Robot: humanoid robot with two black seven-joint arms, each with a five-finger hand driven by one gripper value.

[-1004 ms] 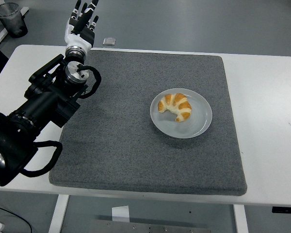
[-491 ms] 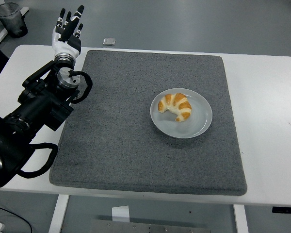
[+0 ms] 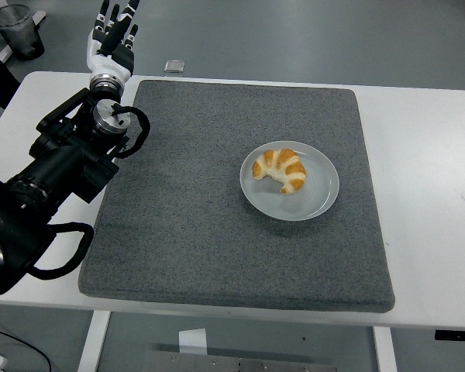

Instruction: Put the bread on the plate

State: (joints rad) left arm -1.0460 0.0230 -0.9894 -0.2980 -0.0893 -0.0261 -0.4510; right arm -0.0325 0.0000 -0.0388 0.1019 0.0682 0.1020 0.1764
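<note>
A golden croissant (image 3: 281,170) lies on a round grey plate (image 3: 318,195) at the middle right of the dark grey mat (image 3: 217,232). My left hand (image 3: 112,35) is raised at the far left corner of the mat, well away from the plate. Its fingers are straight and spread and hold nothing. The black left arm (image 3: 54,178) runs along the mat's left edge. The right arm is out of view.
A dark see-through waste bin stands on the floor at the top left. A small silvery object (image 3: 174,66) lies just beyond the table's far edge. White table (image 3: 434,194) shows to the right of the mat.
My left hand swung left from the mat's far corner, then drew back. The croissant and plate have not moved.
</note>
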